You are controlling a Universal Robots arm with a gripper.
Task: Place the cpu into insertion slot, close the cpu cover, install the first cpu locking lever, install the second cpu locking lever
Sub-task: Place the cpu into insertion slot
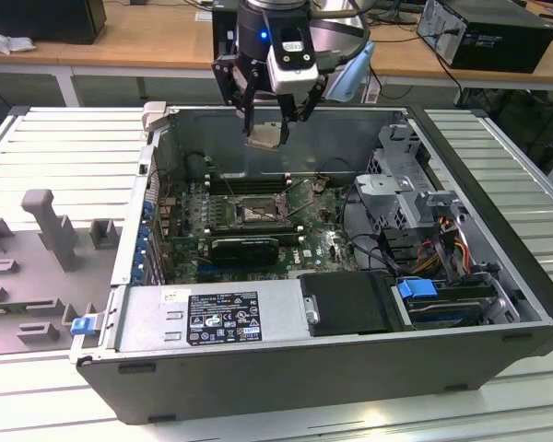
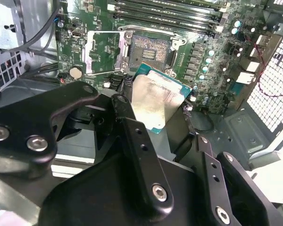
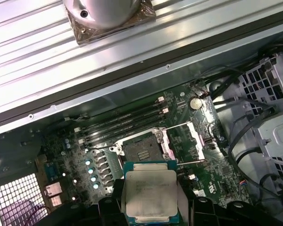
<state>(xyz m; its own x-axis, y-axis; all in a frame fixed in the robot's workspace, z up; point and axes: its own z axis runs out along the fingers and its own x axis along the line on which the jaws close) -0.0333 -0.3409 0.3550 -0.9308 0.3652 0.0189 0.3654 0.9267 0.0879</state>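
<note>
Above the open computer case (image 1: pixel 350 368), the arm's gripper (image 1: pixel 269 127) is closed narrowly on the cpu (image 1: pixel 265 136), its fingers pressing the chip's opposite edges. In both wrist views the cpu (image 2: pixel 158 106) (image 3: pixel 150 197) shows its silver metal top to the cameras. That grip appears chosen to keep the underside untouched and facing the green circuit board (image 1: pixel 189 221). The chip hangs in the air near the case's upper rim, well apart from the insertion slot (image 1: pixel 256 214) below. The slot (image 3: pixel 142 149) lies bare, its brownish pin field exposed. The cpu cover (image 3: pixel 184 141) is swung back and rests open just beside the slot, and a thin locking lever (image 3: pixel 191 162) is released, evidently to leave the way down clear. The cpu is not yet seated.
</note>
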